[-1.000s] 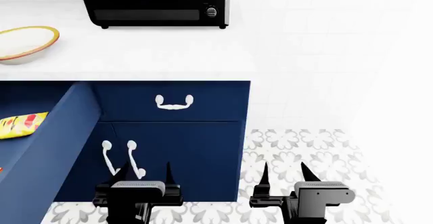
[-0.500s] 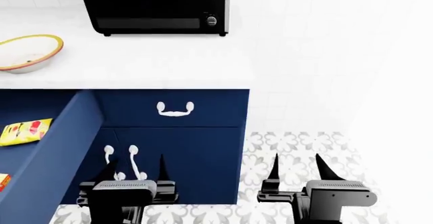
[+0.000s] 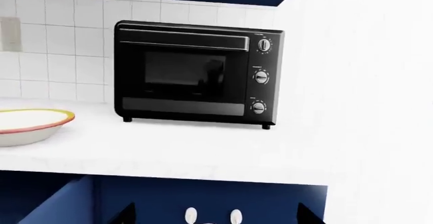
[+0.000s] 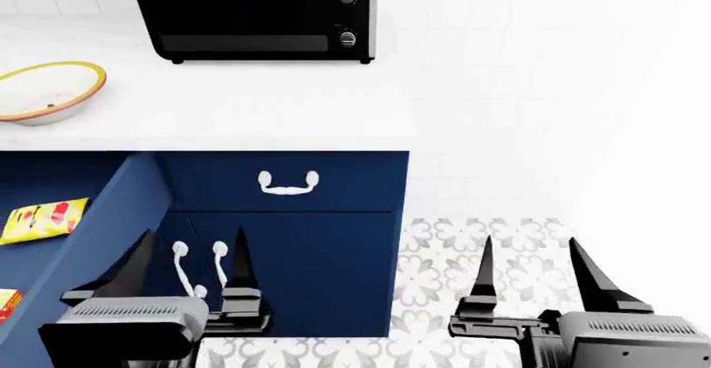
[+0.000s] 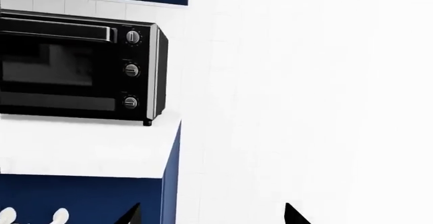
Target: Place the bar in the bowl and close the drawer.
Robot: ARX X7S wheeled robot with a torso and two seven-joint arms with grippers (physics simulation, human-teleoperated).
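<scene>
Left wrist view: shallow white bowl with yellow rim (image 3: pixel 30 125) near desk (image 3: pixel 203 153) left edge, beside black toaster oven (image 3: pixel 196 74).

Head view: left pincer (image 4: pixel 183 260) and right pincer (image 4: pixel 534 264) both spread wide, empty. Open navy drawer (image 4: pixel 100 218) at left; red-and-yellow butter bar (image 4: pixel 7 301) only a cropped sliver at frame edge, long axis unreadable. Best: shift left, centre bar before descending.

Right wrist view: oven only.

bowl (image 4: pixel 45 92): 1 | oven (image 4: pixel 256 12): 1 | snack packet (image 4: pixel 42 219): 1 | white handles (image 4: pixel 288 182): 3 | grippers (image 4: pixel 189 270): 2
</scene>
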